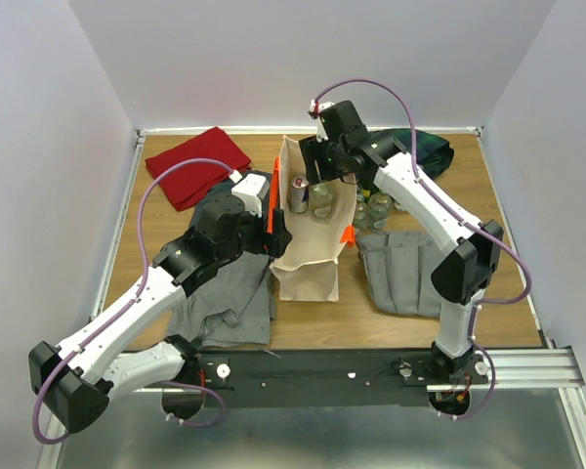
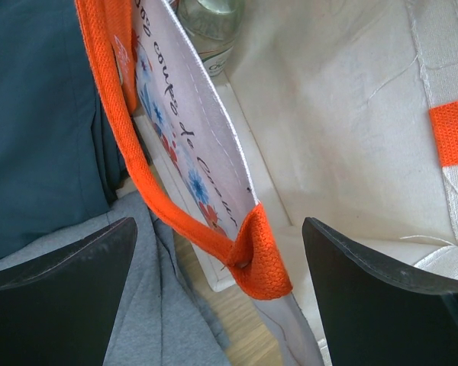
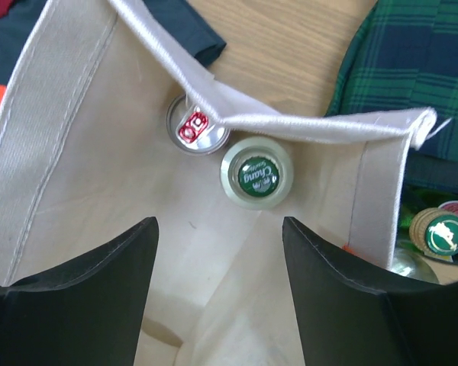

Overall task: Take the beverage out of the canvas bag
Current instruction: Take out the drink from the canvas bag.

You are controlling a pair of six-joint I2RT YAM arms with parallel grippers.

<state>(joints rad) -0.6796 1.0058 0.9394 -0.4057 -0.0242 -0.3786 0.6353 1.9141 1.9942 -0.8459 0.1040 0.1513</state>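
The beige canvas bag (image 1: 308, 264) stands at the middle of the table, mouth up. Inside at its far end are a silver can with a red tab (image 3: 197, 128) and a glass bottle with a green cap (image 3: 257, 173); both also show from above, the can (image 1: 298, 191) left of the bottle (image 1: 322, 200). My right gripper (image 3: 220, 225) hangs open above the bag's mouth, the bottle cap just beyond its fingertips and nothing between them. My left gripper (image 2: 219, 225) is open astride the bag's left wall, with the orange handle (image 2: 252, 255) between its fingers, untouched.
Several more bottles (image 1: 371, 210) stand outside the bag on its right; one capped top (image 3: 446, 232) shows past the bag wall. Grey garments (image 1: 225, 293) (image 1: 405, 274) lie on both sides, with a red cloth (image 1: 197, 161) at the back left and a plaid cloth (image 1: 425, 147) at the back right.
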